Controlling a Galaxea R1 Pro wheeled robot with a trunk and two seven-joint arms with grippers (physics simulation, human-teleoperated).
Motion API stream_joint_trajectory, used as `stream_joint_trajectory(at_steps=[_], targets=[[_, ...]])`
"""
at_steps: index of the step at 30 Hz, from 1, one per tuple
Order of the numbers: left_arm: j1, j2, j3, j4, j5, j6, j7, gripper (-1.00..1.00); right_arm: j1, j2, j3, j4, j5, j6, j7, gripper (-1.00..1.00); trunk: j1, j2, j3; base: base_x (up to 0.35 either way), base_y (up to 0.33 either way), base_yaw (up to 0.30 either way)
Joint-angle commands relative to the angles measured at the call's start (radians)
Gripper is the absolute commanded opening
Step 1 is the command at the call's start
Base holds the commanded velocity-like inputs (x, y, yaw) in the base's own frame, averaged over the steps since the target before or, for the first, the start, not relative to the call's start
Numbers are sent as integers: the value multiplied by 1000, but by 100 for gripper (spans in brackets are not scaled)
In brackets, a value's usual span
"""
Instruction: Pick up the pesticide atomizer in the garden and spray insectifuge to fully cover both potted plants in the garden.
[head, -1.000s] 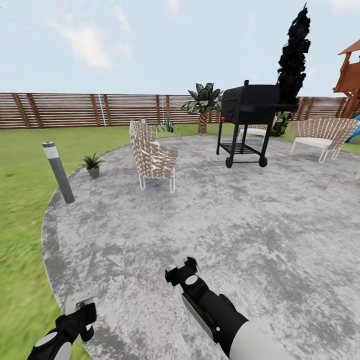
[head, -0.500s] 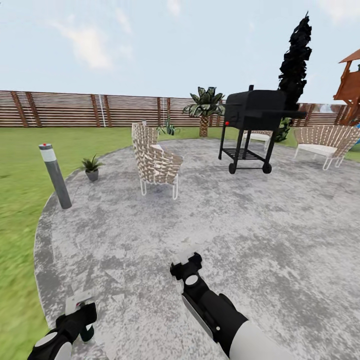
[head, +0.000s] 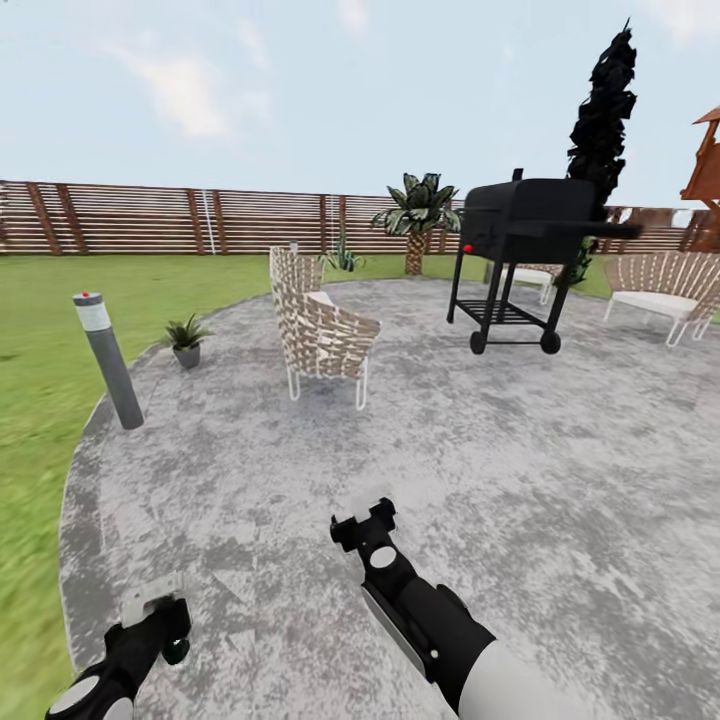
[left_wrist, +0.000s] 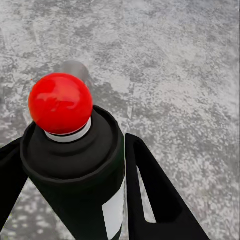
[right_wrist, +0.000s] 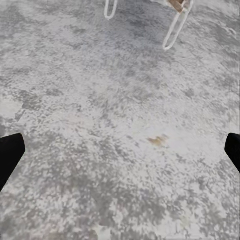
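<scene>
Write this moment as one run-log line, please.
left gripper: shut on pesticide atomizer | right gripper: open | potted plant ahead-left, beside bollard lamp | paving

**Patio clutter ahead of me**

Grey bollard lamp at the paving edge. Woven chair mid-patio, black grill beyond it, another woven chair farther right. Palm by the slat fence.

Head camera looks forward and down across the mottled grey stone paving; both wrist cameras face it closely, sharing that surface.
</scene>
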Motion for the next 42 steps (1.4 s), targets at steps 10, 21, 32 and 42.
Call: stream_joint_trajectory(at_steps=[10, 21, 32, 42], targets=[[13, -1, 0, 1, 4, -43, 1, -100, 0, 0, 4, 8, 9, 2, -6, 100, 0, 0, 0, 316, 44, 256], [14, 0, 0, 2, 2, -42, 3, -100, -20, 0, -2, 180, 1, -70, -4, 100, 0, 0, 0, 321, 0, 265], [14, -2, -2, 5, 1, -42, 3, -100, -26, 0, -4, 185, -1, -89, 4, 100, 0, 0, 0, 321, 0, 180], [14, -2, -5, 6, 0, -43, 3, -100, -32, 0, -11, 191, -6, -82, 5, 100, 0, 0, 0, 321, 1, 1]])
